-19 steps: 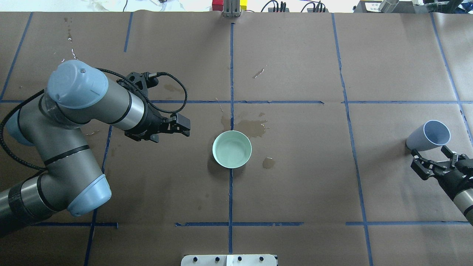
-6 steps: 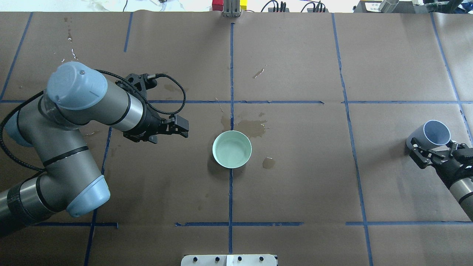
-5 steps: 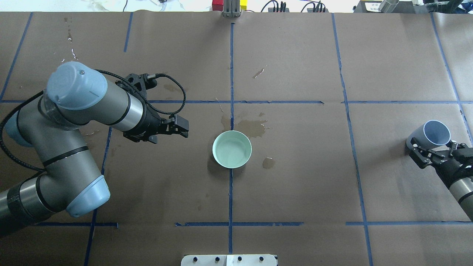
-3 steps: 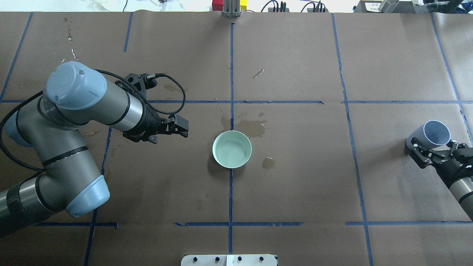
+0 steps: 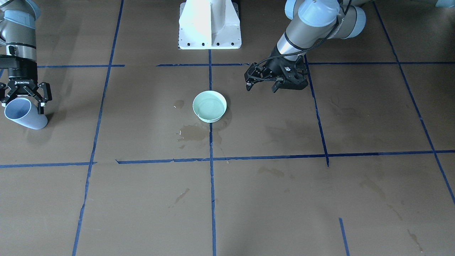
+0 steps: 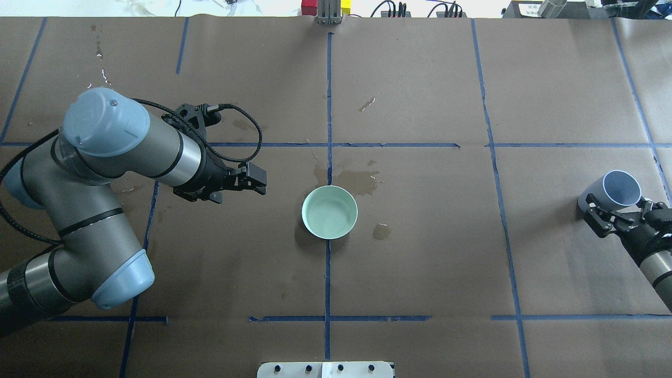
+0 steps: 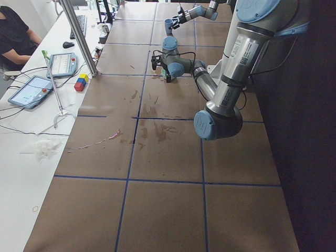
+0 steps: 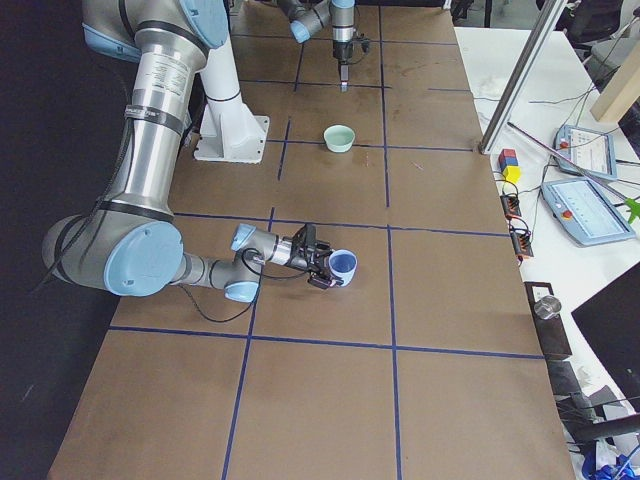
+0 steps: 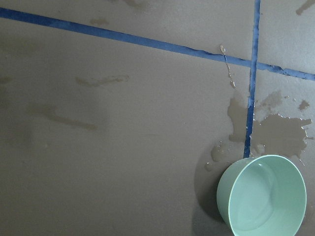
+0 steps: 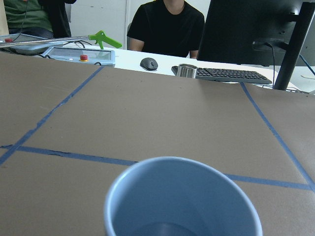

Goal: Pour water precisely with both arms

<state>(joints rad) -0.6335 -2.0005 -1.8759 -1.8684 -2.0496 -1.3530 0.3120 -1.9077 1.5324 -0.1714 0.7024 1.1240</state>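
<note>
On the brown-papered bench (image 6: 420, 262), near its centre: a mint-green bowl (image 6: 305, 212), upright, on a blue tape line (image 6: 328, 278). Low in the bowl, water (image 9: 263, 214) as a faint glossy sheen. Just beside the bowl, on the side away from the robot, wet patches (image 6: 359, 181) on the paper; one smaller spot near the bowl's right.

Well apart from the bowl, at the bench's right end: a light blue cup (image 5: 28, 121), standing, mouth upward. Astride that cup, the right hand (image 5: 23, 101), spread wide, one finger on either side of the cup. Touching the wall or just clear of it: cannot tell.

To the bowl's left, near but apart from it: the left hand (image 5: 261, 87), above the paper, pointed toward the bowl, fingers apart with nothing between them. In the left wrist view, only the bowl, at the lower right corner, with wet paper beside it.

At the robot's edge of the bench, in line with the bowl: a white pedestal base (image 5: 209, 25).
</note>
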